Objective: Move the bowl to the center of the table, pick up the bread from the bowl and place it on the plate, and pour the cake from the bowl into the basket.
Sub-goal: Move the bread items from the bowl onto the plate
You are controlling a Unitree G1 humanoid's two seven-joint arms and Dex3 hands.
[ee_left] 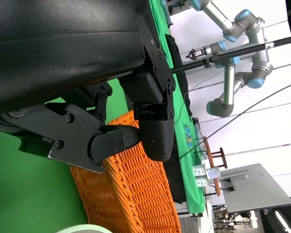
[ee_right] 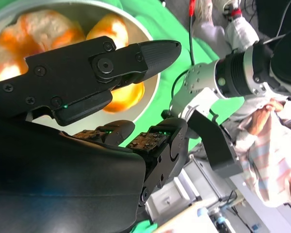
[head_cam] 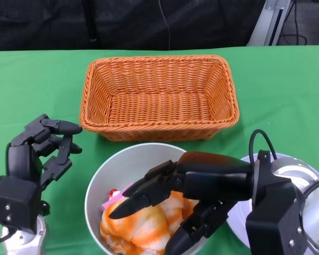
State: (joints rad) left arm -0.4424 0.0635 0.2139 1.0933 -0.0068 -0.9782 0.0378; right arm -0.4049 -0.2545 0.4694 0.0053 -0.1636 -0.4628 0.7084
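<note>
Reaching into the bowl (head_cam: 103,175), the right hand (head_cam: 175,204) is spreading its fingers (head_cam: 143,199) over the bread (head_cam: 143,226), gripping nothing; the left hand (head_cam: 40,151) is hovering beside it, fingers nearly closed, before the basket (head_cam: 159,98).

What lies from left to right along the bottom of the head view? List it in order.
Left hand → bowl holding the bread → right hand reaching over the bowl → plate, mostly hidden behind the right arm.

bowl (head_cam: 98,183): grey, near edge, upright | bread (head_cam: 141,228): orange-white, inside | cake (head_cam: 111,199): pink, inside | basket (head_cam: 159,98): orange wicker, behind | plate (head_cam: 239,226): white, right
</note>
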